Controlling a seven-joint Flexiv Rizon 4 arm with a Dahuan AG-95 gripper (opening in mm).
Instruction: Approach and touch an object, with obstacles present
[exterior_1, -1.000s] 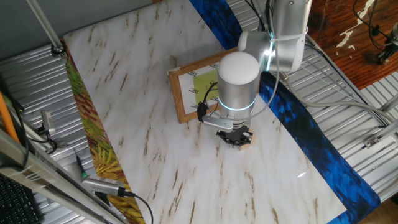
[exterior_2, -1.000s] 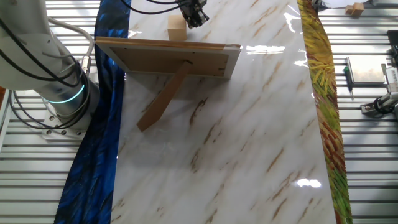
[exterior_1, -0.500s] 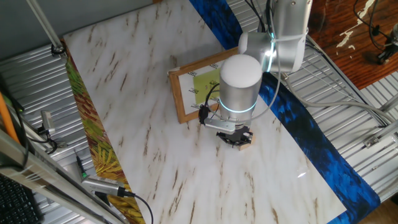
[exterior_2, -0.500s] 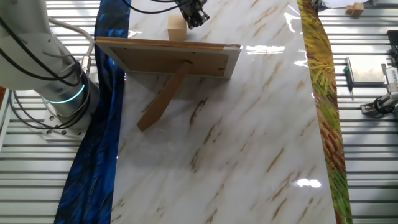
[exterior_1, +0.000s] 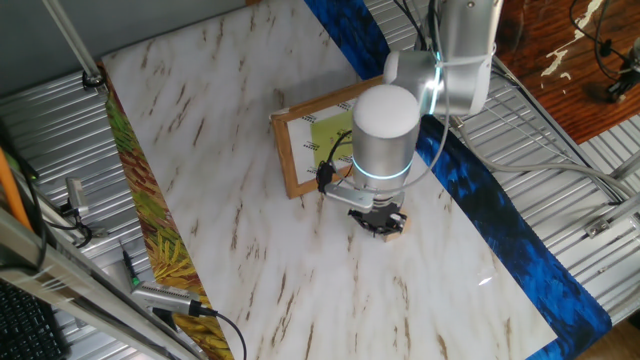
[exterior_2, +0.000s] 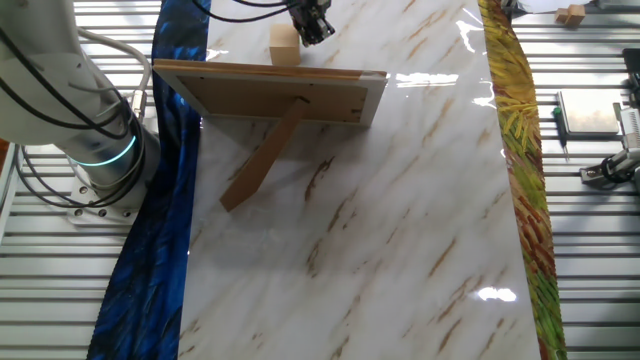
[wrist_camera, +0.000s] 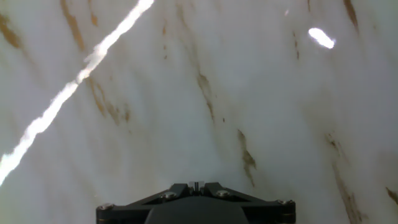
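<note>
The small tan wooden cube (exterior_2: 284, 45) stands on the marble table behind the picture frame; in the other fixed view only its corner (exterior_1: 399, 236) peeks out beside the hand. My gripper (exterior_2: 316, 26) hangs just beside the cube, fingertips close to its top edge; contact cannot be told. It also shows low over the table (exterior_1: 381, 222). In the hand view the fingertips (wrist_camera: 196, 185) are pressed together with nothing between them, over bare marble; the cube is out of that view. The brown wooden picture frame (exterior_1: 312, 142) with white mat and yellow-green centre stands propped on its strut (exterior_2: 262, 160).
A blue patterned strip (exterior_1: 520, 215) runs along the table's robot side and a yellow-green strip (exterior_2: 520, 150) along the opposite side. The robot base (exterior_2: 95, 160) stands beside the table. Tools and cables (exterior_1: 150, 295) lie on the metal surround.
</note>
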